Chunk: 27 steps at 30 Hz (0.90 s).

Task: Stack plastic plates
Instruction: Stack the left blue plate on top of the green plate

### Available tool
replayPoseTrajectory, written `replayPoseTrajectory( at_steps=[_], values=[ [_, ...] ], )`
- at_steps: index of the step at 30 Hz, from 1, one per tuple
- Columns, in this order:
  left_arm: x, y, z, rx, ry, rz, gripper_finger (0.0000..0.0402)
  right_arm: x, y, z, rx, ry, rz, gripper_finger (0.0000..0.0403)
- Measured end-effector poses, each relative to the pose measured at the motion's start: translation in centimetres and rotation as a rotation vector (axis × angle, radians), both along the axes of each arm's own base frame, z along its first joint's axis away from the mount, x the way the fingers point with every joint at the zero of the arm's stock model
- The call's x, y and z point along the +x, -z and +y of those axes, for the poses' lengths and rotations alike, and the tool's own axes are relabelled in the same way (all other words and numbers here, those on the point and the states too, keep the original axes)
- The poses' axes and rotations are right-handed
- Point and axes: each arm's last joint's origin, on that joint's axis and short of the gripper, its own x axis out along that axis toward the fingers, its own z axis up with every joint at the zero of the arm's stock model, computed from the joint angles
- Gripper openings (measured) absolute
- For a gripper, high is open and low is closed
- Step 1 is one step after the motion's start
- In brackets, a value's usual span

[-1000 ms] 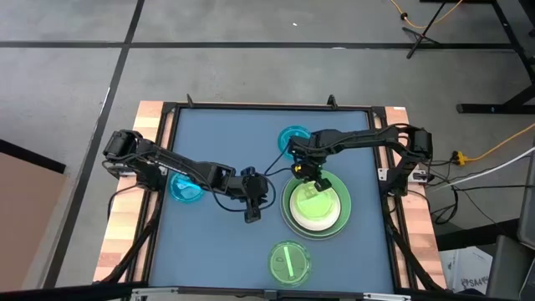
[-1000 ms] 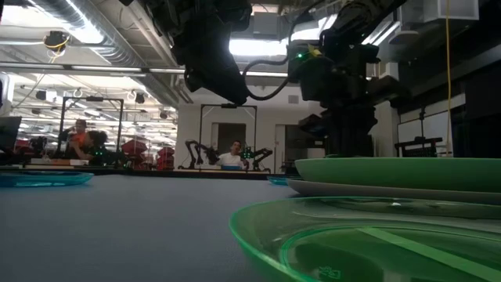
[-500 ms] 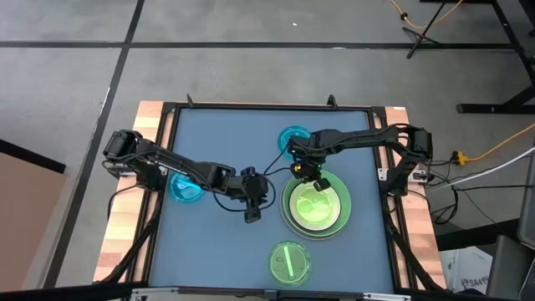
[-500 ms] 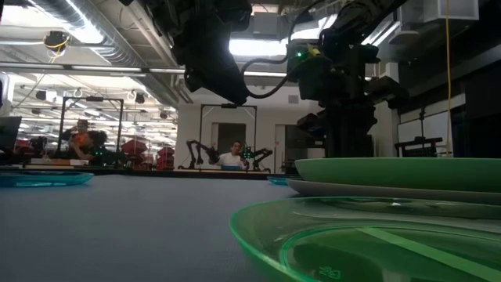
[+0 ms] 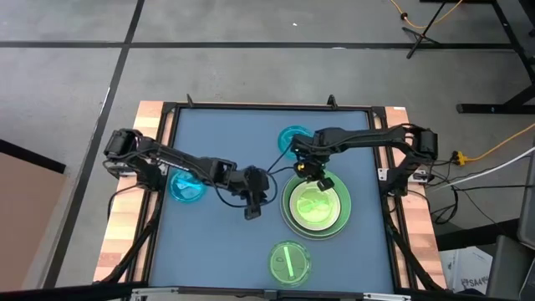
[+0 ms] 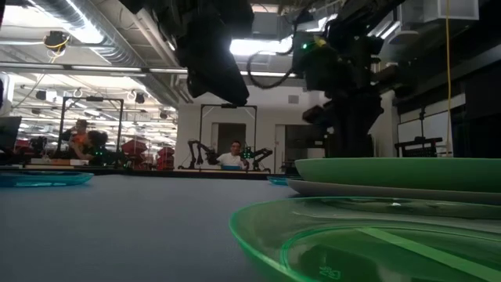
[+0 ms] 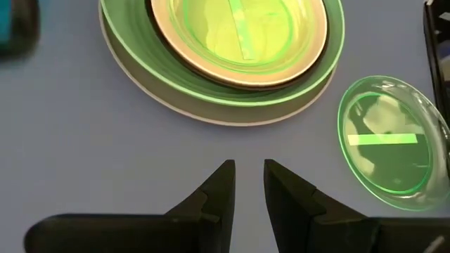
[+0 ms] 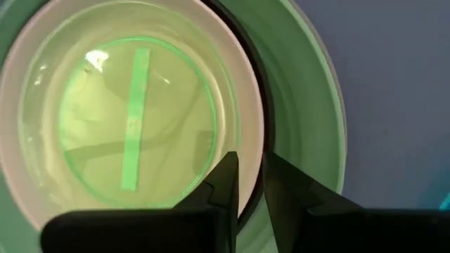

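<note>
A stack stands right of the table's middle: a large grey plate [image 5: 287,219] at the bottom, then light green [image 5: 343,205], black and white [image 8: 28,77] plates, with a small translucent green plate [image 5: 314,202] lying flat on top. A second small green plate [image 5: 289,261] rests on the table near the near edge. One small blue plate [image 5: 185,188] lies at the left, another [image 5: 291,137] toward the far edge. My right gripper [image 8: 249,163], slightly open, hovers over the stack's far-left rim. My left gripper [image 7: 247,169], slightly open, waits above bare table left of the stack.
The blue mat [image 5: 217,242] has free room in its near-left part and along the far edge. A raised black frame [image 5: 251,106] borders the table. In the low view the room beyond shows people seated at other robot stations [image 6: 78,137].
The small green plate, tilted on the white plate a second ago, now lies flat in the stack's middle. My right gripper has drawn up and a little away from it, toward the far right. My left arm has barely moved.
</note>
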Motion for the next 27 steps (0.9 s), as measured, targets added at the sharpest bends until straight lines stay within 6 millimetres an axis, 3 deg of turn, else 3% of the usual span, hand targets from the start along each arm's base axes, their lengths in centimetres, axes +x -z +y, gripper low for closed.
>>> replayPoseTrajectory(
  at_steps=[13, 19, 27],
  values=[
    [0.2, 0.1, 5.4, -0.063, 0.044, 0.009, 0.0069, -3.9, -6.6, 0.5, -0.113, 0.128, -0.119, 0.0056],
    [-0.8, 0.6, 8.6, -0.029, 0.017, 0.097, 0.0069, -6.4, -9.5, 1.0, -0.103, 0.195, -0.197, 0.0056],
    [-3.4, 1.8, 11.8, -0.015, 0.011, 0.327, 0.0069, -10.1, -9.9, 1.7, -0.101, 0.290, -0.267, 0.0056]
  ],
)
